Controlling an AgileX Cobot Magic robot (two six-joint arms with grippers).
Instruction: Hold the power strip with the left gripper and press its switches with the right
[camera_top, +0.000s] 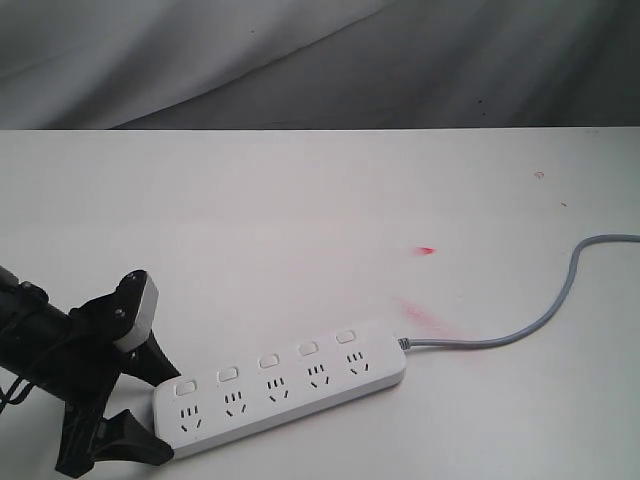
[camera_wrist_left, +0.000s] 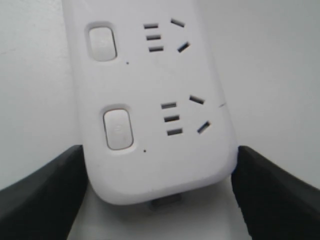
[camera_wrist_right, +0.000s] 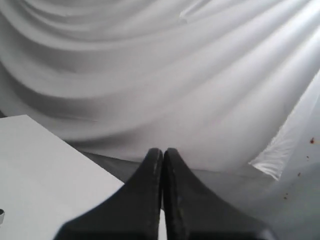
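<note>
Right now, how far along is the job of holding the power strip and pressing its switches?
Looks done: the squat black left claw is set around the end of the long white plastic power strip. In hand: the hold, its fingers against both sides. Left: all pressing; the narrow black right claw is shut, facing grey draped cloth, and none of the five small white rocker switches is touched.
</note>
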